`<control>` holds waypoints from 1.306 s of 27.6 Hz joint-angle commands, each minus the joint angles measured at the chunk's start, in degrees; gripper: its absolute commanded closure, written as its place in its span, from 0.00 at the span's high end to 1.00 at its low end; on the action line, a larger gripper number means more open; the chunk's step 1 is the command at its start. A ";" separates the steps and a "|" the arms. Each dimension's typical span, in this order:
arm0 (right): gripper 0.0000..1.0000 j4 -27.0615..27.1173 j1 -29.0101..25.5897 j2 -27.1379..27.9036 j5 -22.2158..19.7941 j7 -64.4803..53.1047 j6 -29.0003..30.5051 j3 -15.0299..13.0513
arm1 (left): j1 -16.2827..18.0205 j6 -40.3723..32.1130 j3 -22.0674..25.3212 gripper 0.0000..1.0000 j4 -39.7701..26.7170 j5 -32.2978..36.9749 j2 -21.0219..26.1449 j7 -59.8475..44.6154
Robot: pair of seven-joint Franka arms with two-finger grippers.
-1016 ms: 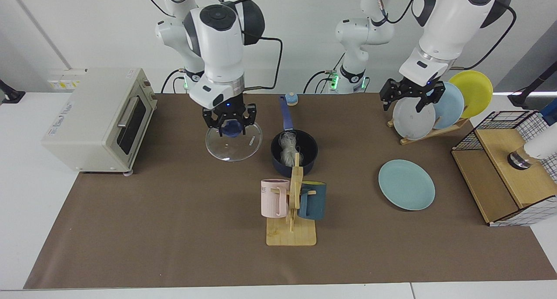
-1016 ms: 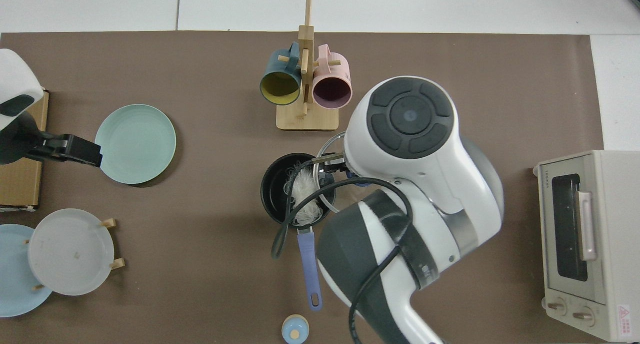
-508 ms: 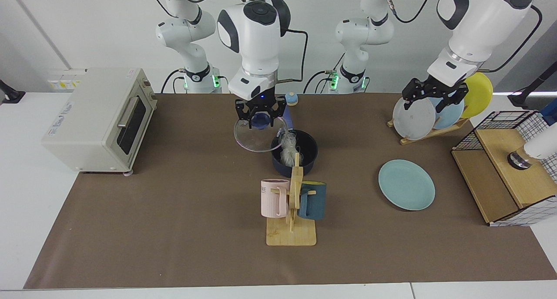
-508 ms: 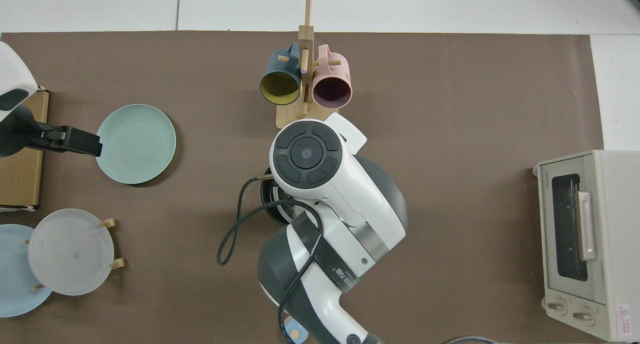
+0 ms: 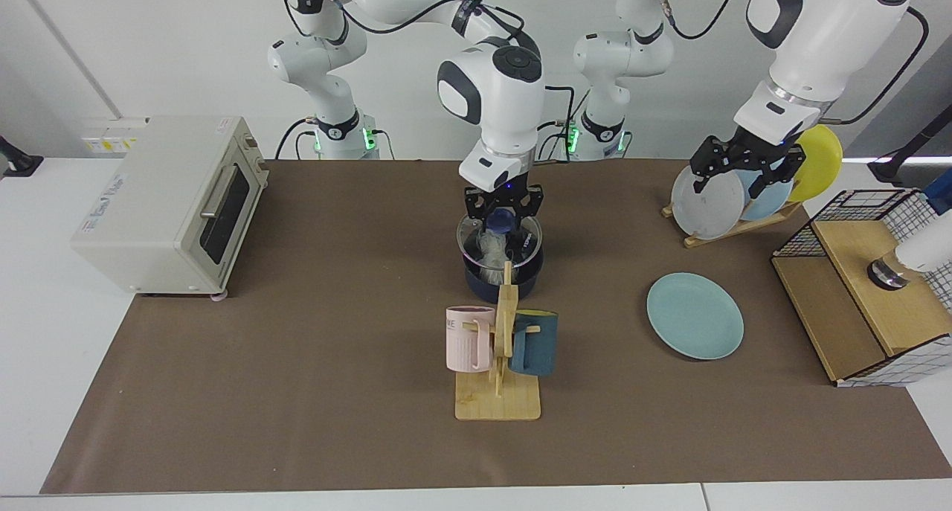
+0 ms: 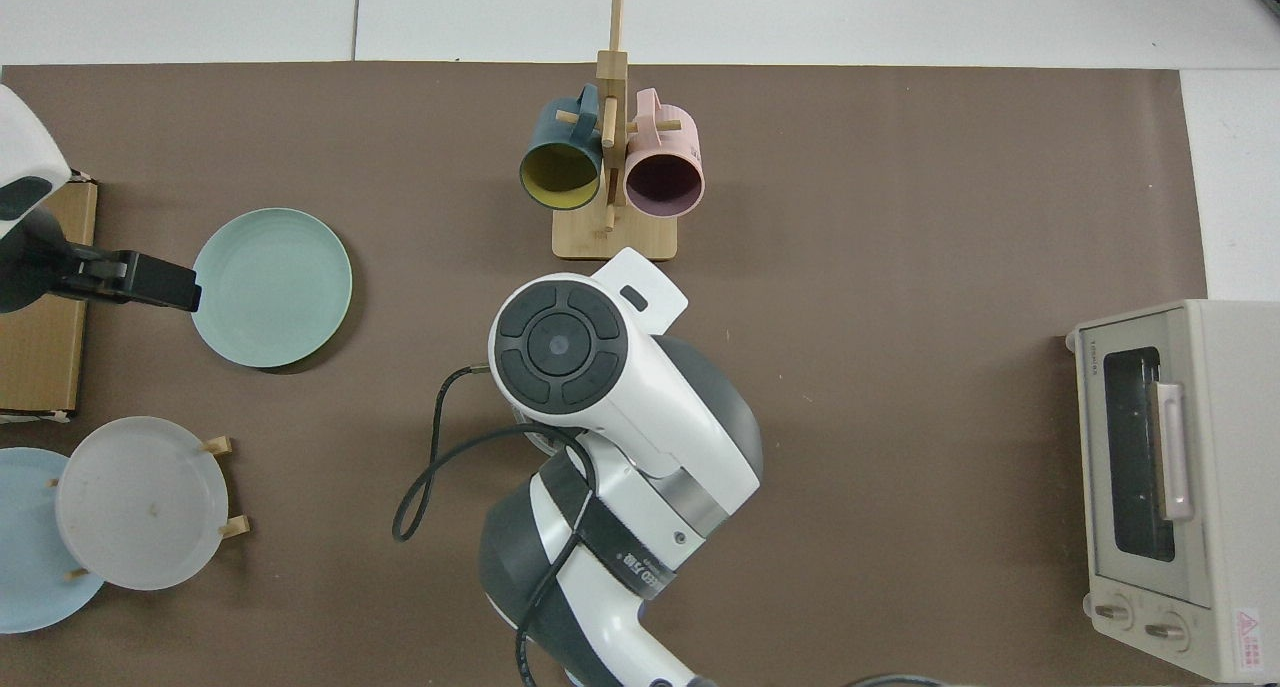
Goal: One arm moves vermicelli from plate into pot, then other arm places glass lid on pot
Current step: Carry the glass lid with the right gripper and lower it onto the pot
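The right gripper (image 5: 503, 215) is clamped on the blue knob of the glass lid (image 5: 498, 245), which hangs directly below its jaws. The lid sits over the mouth of the pot (image 5: 503, 279), roughly level; whether its rim touches the pot's rim cannot be told. The vermicelli (image 5: 491, 258) lies inside the pot, under the lid and straight beneath the jaws, seen through the glass. In the top view the right arm covers the pot and lid completely.

The left gripper (image 5: 744, 174) waits in front of the plates standing in the rack (image 5: 732, 228), its jaws spread with nothing between them. The teal plate (image 5: 695, 315) lies flat and bare on the mat, below and toward the camera from those jaws, well apart from the pot.
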 commanded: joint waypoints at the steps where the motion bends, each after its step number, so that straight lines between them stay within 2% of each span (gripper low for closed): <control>1: 0.00 -0.17 -0.25 1.06 0.09 0.72 2.27 -0.09 | 0.02 1.44 0.16 1.00 -2.39 -0.67 -1.68 -0.32; 22: 0.00 -2.90 -0.08 1.68 -0.09 -2.09 3.06 -0.09 | 0.02 1.44 0.16 1.00 -2.65 -0.67 -1.68 -0.41; 36: 0.00 -3.25 -0.17 1.94 0.17 -2.18 5.96 -0.09 | 0.02 1.44 0.16 1.00 -2.74 -0.67 -1.68 -0.32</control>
